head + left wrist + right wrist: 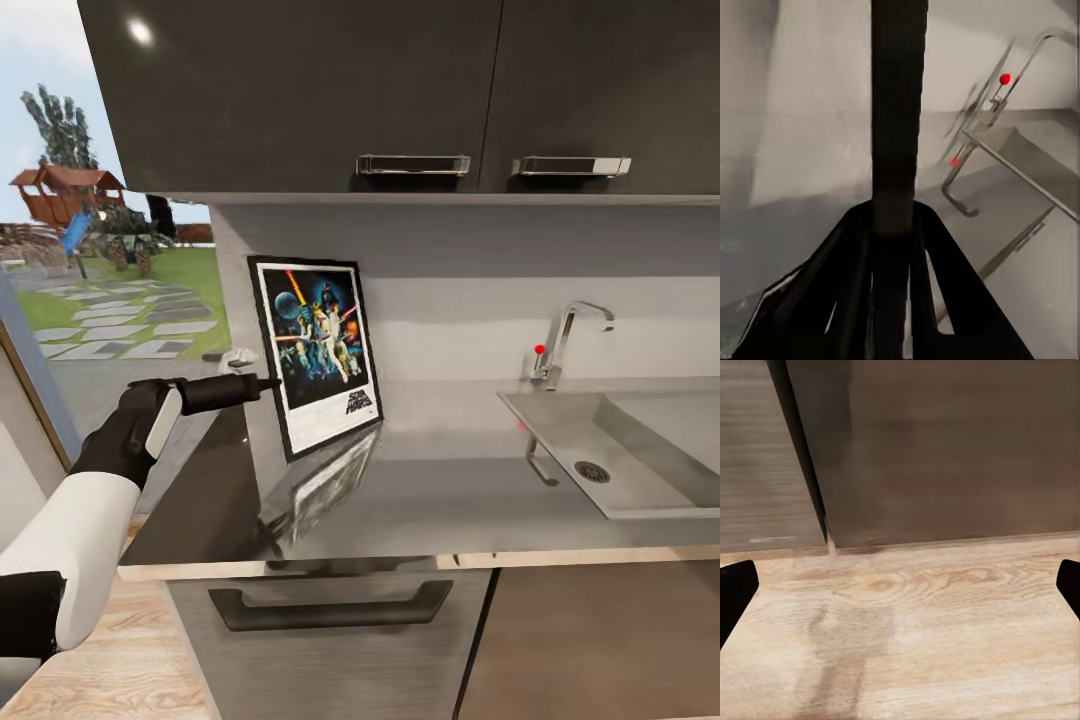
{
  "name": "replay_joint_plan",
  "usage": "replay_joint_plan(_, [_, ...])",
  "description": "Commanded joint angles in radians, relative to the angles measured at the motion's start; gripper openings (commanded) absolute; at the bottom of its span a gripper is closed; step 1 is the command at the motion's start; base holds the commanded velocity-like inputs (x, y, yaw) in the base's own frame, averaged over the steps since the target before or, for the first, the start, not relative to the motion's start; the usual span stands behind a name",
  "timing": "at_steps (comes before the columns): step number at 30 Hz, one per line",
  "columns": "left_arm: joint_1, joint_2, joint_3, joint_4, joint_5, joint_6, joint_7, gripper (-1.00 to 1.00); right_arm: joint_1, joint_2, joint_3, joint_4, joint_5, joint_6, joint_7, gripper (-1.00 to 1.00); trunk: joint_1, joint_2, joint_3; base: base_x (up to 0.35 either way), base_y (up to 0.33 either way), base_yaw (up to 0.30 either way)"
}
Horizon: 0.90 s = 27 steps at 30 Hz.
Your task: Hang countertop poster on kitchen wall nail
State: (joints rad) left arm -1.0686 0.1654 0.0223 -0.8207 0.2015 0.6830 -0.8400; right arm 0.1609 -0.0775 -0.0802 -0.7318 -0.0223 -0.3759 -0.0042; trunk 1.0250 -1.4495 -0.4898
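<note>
The poster [320, 350] stands upright, slightly tilted, over the left part of the glossy grey kitchen countertop [450, 490], with its artwork facing me. Its lower edge is at or just above the slab, where its reflection shows. My left gripper [268, 382] is shut on the poster's left frame edge. In the left wrist view the black frame edge [898, 112] runs straight up from between the fingers [851, 255]. My right gripper [900, 592] is open over the wooden floor, with one fingertip [735, 592] at each side of that view.
A steel sink [620, 450] with a tap [570, 340] is set in the counter's right part. Dark upper cabinets [400, 90] hang overhead. A drawer with a handle [330, 605] sits below the counter. A large window [100, 250] opens at the left.
</note>
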Motion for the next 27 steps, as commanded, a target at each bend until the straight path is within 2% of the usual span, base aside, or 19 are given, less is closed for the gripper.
replay_joint_plan(1, [-0.001, 0.000, -0.002, -0.001, -0.001, 0.003, -0.004, -1.00, 0.000, 0.000, 0.000, -0.001, -0.002, -0.001, 0.000, 1.00, 0.000, -0.001, -0.001, 0.000, 0.000, 0.000])
replay_joint_plan(6, [-0.001, 0.000, -0.013, -0.006, -0.001, 0.003, -0.008, -1.00, 0.000, 0.000, 0.000, -0.001, -0.002, -0.001, 0.000, 1.00, 0.000, -0.001, -0.001, 0.000, 0.000, 0.000])
replay_joint_plan(7, [-0.001, 0.001, -0.004, -0.072, 0.001, 0.004, -0.014, -1.00, 0.000, 0.000, 0.000, -0.001, -0.002, -0.001, 0.000, 1.00, 0.000, -0.001, -0.001, 0.000, 0.000, 0.000])
replay_joint_plan(10, [-0.001, 0.002, -0.002, -0.084, 0.001, 0.004, -0.016, -1.00, 0.000, 0.000, 0.000, -0.001, -0.002, -0.001, 0.000, 1.00, 0.000, -0.001, -0.001, 0.000, 0.000, 0.000])
replay_joint_plan(17, [-0.001, 0.006, 0.000, -0.092, 0.001, 0.004, -0.070, -1.00, 0.000, 0.000, 0.000, -0.001, -0.002, -0.001, 0.000, 1.00, 0.000, -0.001, -0.001, -0.122, 0.000, 0.000])
replay_joint_plan(27, [-0.001, 0.011, 0.001, -0.093, 0.001, 0.004, -0.087, -1.00, 0.000, -0.001, 0.000, -0.002, -0.002, -0.001, 0.000, 1.00, 0.000, -0.001, -0.001, -0.070, 0.000, 0.000])
